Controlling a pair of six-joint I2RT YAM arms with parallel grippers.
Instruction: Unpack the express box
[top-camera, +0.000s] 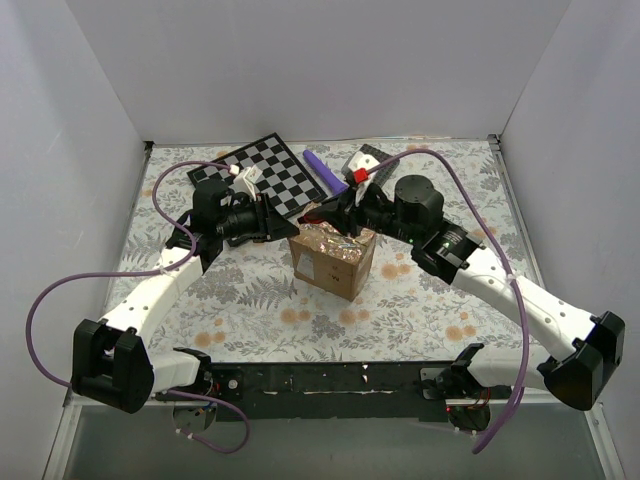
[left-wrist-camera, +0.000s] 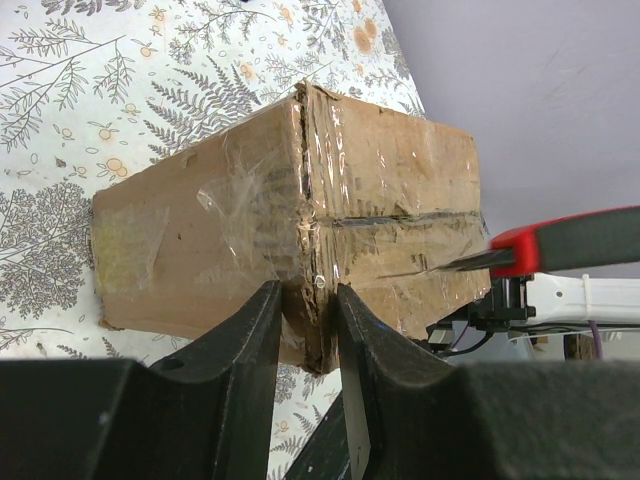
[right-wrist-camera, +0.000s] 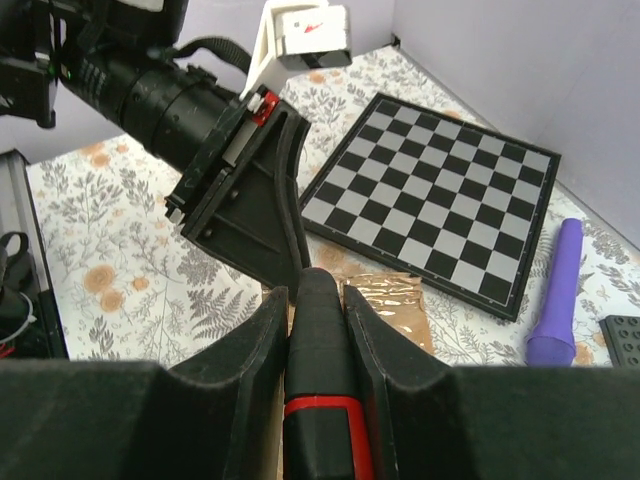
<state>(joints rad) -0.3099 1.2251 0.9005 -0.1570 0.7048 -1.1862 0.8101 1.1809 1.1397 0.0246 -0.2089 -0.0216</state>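
The express box (top-camera: 333, 262), a brown carton with glossy tape on top, stands mid-table. My left gripper (top-camera: 283, 229) reaches in from the left. In the left wrist view its jaws (left-wrist-camera: 305, 292) are shut on a torn vertical corner edge of the box (left-wrist-camera: 300, 200). My right gripper (top-camera: 338, 216) comes from the right, shut on a black-and-red utility knife (right-wrist-camera: 320, 340). The knife (left-wrist-camera: 570, 240) lies over the box top, its blade tip to one side of the taped centre seam. The right wrist view shows only a strip of taped box top (right-wrist-camera: 395, 300) past the fingers.
A checkerboard (top-camera: 270, 172) lies behind the box at the back left. A purple cylinder (top-camera: 325, 172) and a black studded piece (top-camera: 365, 160) lie beside it. White walls close in the floral tabletop on three sides. Purple cables loop from both arms.
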